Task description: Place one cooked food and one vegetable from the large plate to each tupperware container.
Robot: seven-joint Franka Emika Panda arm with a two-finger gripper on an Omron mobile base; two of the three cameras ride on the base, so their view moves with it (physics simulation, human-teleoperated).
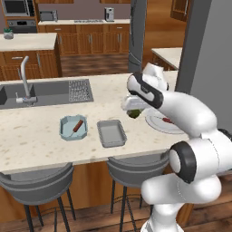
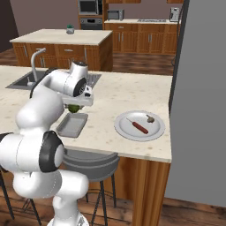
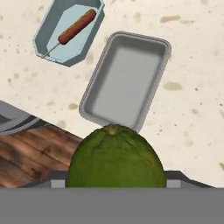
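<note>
We hold a round green vegetable (image 3: 116, 157) in our hand (image 1: 134, 113), the fingers closed on its sides. In the hand view it sits at six o'clock, with a small stem nub at its top, and hangs above the counter (image 1: 41, 140) near the front edge. In the left base view the green vegetable shows just under the hand, between the grey container (image 1: 111, 133) and the large plate (image 1: 156, 124); in the right base view it peeks out below the hand, just above the far end of the grey container.

The grey rectangular container is bare inside in the hand view, lying at twelve o'clock from the vegetable. The light blue container (image 3: 65, 30) with cut-off corners lies at about ten o'clock from the grey one in that view, just beside it but apart. Inside it lies a red sausage on a stick (image 3: 74, 28), set diagonally.

In the right base view the large plate lies on the counter at three o'clock from the grey container, well apart from it. On the plate lie a second sausage on a stick (image 2: 137, 126) and a small dark item (image 2: 150, 118) that is too small for us to identify.

Beyond the containers in the left base view, at about eleven o'clock, are a dark sink (image 1: 45, 93) and a faucet (image 1: 25, 79).
</note>
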